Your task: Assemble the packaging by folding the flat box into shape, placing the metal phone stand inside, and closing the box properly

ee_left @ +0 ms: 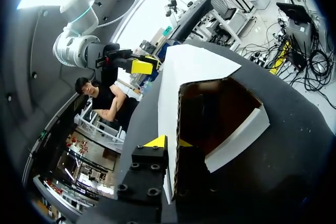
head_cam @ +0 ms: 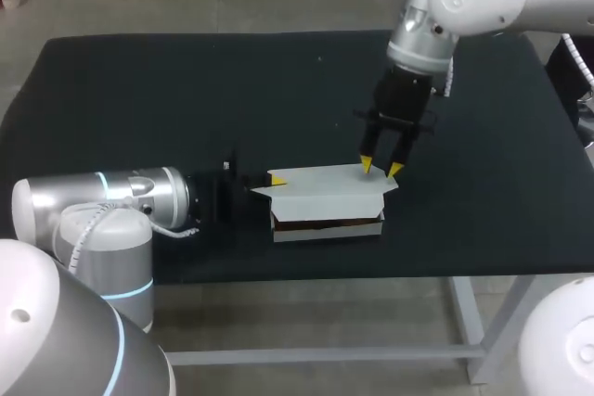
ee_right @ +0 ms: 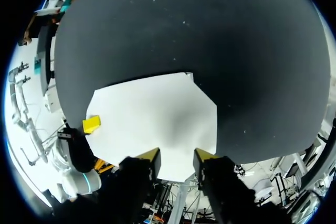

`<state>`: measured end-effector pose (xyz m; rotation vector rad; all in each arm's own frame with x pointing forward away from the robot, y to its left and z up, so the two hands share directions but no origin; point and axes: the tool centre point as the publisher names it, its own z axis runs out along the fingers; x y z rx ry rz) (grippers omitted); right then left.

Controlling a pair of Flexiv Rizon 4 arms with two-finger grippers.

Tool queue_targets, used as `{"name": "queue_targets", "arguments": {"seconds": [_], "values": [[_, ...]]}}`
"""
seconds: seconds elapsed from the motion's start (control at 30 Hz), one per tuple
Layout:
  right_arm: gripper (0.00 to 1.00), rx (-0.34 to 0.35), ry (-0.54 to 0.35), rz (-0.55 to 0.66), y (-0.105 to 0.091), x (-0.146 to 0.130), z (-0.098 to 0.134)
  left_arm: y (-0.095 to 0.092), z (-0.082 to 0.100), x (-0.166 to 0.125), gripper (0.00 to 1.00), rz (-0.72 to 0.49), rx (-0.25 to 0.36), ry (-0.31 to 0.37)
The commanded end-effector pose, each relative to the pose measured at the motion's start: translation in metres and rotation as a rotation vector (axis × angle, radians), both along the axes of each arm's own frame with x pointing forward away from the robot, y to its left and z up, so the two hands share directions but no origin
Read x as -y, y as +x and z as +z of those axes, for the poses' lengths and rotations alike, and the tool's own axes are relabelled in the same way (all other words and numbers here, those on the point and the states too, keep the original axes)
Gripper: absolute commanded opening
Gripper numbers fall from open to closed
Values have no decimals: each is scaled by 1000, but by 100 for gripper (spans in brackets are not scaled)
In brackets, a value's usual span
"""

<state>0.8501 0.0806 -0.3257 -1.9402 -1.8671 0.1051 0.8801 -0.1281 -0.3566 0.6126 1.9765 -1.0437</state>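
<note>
You have the box folded into shape near the front middle of the black table. Its white lid is lowered, but a gap shows at the front. You cannot tell whether the stand is inside. Your left end effector pinches the lid's edge. The right end effector, fingers apart and empty, hovers at the lid's far corner. Closing remains.
</note>
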Motion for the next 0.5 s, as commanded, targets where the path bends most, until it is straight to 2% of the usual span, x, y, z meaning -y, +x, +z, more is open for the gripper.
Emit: {"name": "queue_targets", "arguments": {"seconds": [0.03,0.07,0.2,0.5], "values": [[45,17,-3,-6,-8,0,-2,-4,-7,2,0,8,9,-10],[45,19,-3,-6,-9,0,-3,-4,-7,2,0,9,10,-10],[45,40,-1,-10,-10,2,-4,-4,-6,1,13,13,14,-15],[46,69,12,-2,-14,2,-13,-6,-4,-1,12,20,18,-21]]}}
